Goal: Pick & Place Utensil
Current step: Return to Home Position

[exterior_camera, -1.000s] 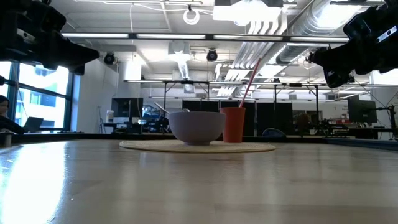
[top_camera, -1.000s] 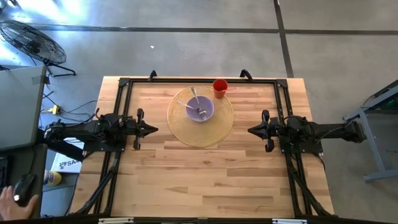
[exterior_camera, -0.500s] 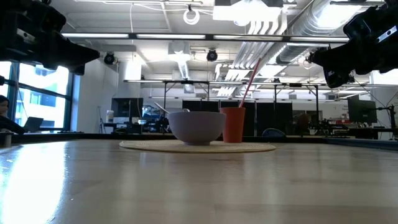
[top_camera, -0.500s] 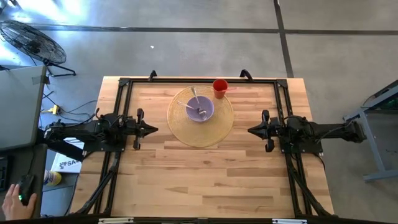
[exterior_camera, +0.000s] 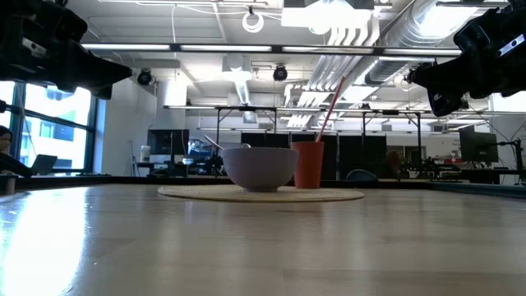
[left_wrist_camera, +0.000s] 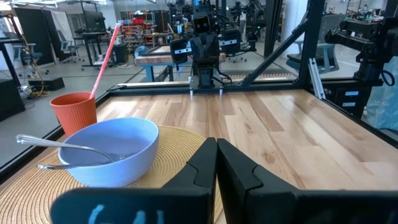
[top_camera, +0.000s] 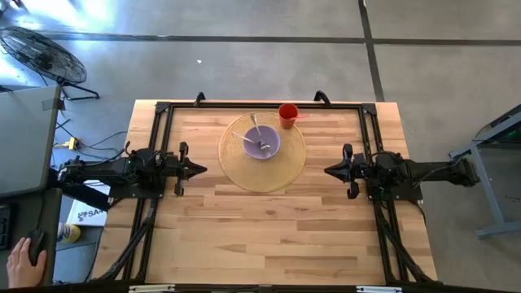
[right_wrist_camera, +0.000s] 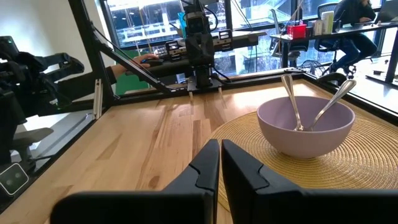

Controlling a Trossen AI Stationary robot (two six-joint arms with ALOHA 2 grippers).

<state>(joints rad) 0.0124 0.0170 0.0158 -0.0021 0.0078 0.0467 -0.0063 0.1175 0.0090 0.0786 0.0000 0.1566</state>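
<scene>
A lilac bowl [top_camera: 262, 144] stands on a round woven mat [top_camera: 285, 167] at the table's far middle. Two metal utensils [right_wrist_camera: 308, 109] lean inside the bowl, their handles over its rim. An orange cup [top_camera: 288, 113] with a pink straw [left_wrist_camera: 104, 53] stands at the mat's far edge. My left gripper [top_camera: 203, 169] hovers shut above the table's left side, pointing level toward the mat. My right gripper [top_camera: 326, 171] hovers shut at the right side, facing it. Both touch nothing.
A black frame [top_camera: 163, 110] runs round the table's edges. Bare wood [top_camera: 260, 236] lies between the mat and the near edge. A person's hand [top_camera: 24, 260] rests on a mouse off the table's left. A fan [top_camera: 45, 53] stands on the floor beyond.
Both arms have kept still. Off the table's left, the person's hand on the mouse has shifted a little.
</scene>
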